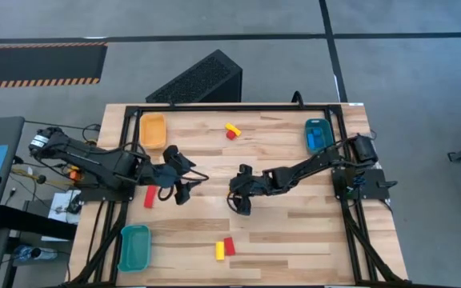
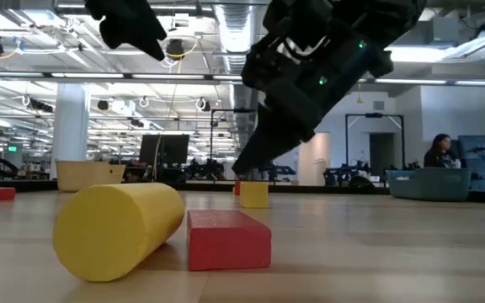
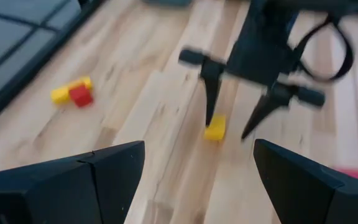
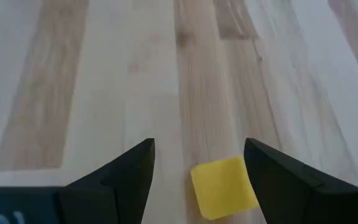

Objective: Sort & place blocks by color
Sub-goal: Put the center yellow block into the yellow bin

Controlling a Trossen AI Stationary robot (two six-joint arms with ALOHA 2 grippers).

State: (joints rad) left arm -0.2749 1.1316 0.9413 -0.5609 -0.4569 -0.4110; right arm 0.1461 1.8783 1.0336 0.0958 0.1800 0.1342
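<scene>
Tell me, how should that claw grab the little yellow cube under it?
From straight above, pinching two opposite flat sides of the yellow cube. It lies flat on the table with nothing beside it, and the right gripper already hangs open over it.

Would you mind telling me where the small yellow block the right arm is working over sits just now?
The small yellow block lies on the table near its middle, between the open fingers of the right gripper, untouched; the left gripper is moving high over the table to its left.
</scene>
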